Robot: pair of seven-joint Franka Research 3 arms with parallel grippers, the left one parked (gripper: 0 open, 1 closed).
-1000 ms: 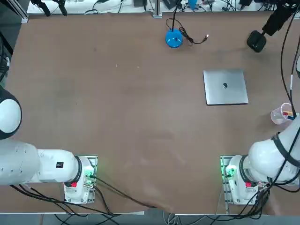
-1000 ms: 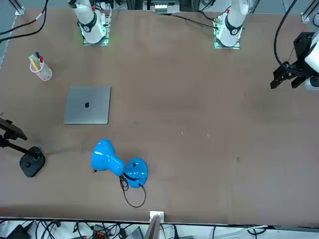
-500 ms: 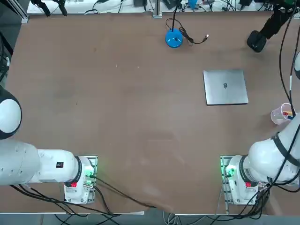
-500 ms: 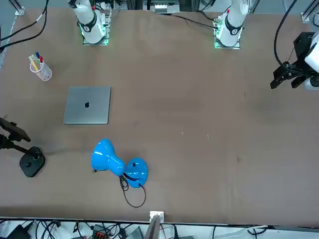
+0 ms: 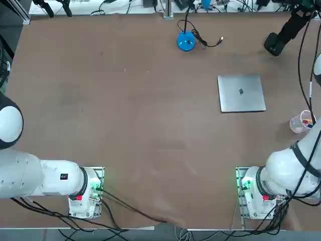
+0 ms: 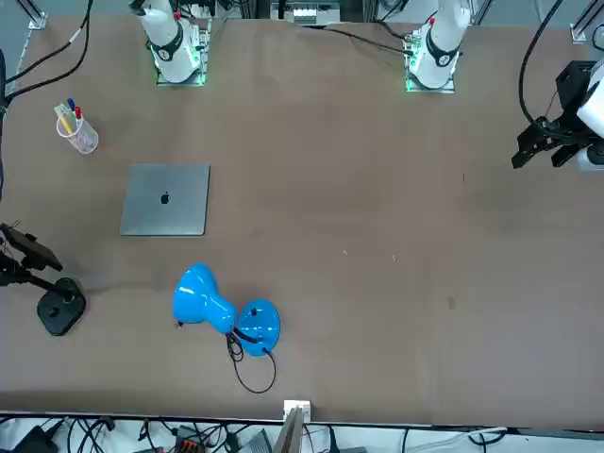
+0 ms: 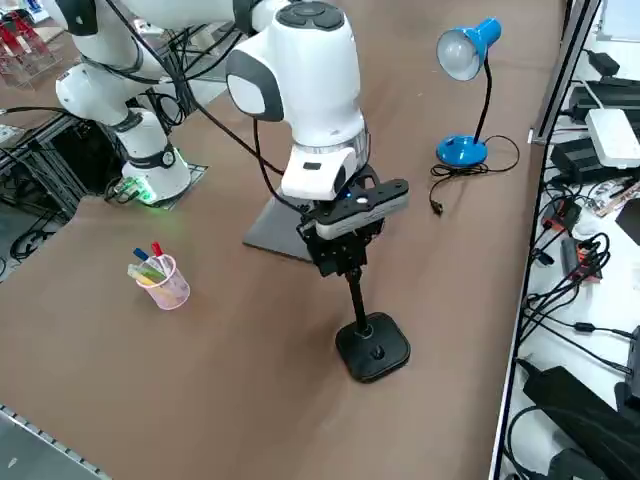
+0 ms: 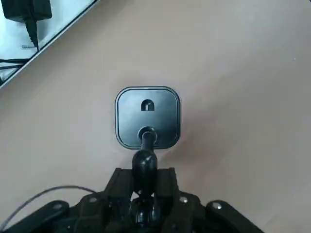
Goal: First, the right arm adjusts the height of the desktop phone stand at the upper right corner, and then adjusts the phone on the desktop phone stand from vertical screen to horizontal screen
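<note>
Black phone stand (image 7: 371, 345) at the bench's (image 5: 125, 110) far right corner; right gripper (image 7: 345, 240) has its jaws clamped on the upper pole. Height is best adjusted by moving straight along the pole so the base stays flat.

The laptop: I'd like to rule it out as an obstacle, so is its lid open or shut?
Shut. The laptop lies flat on the table, its silver lid and logo facing up, no screen or keyboard showing.

A robotics lab — two white glossy jointed arms bolted on green-lit metal bases (image 5: 253, 193) to a wide brown table (image 5: 140, 110), with tangled black cables and power adapters (image 7: 585, 270) just beyond the table's edge.
</note>
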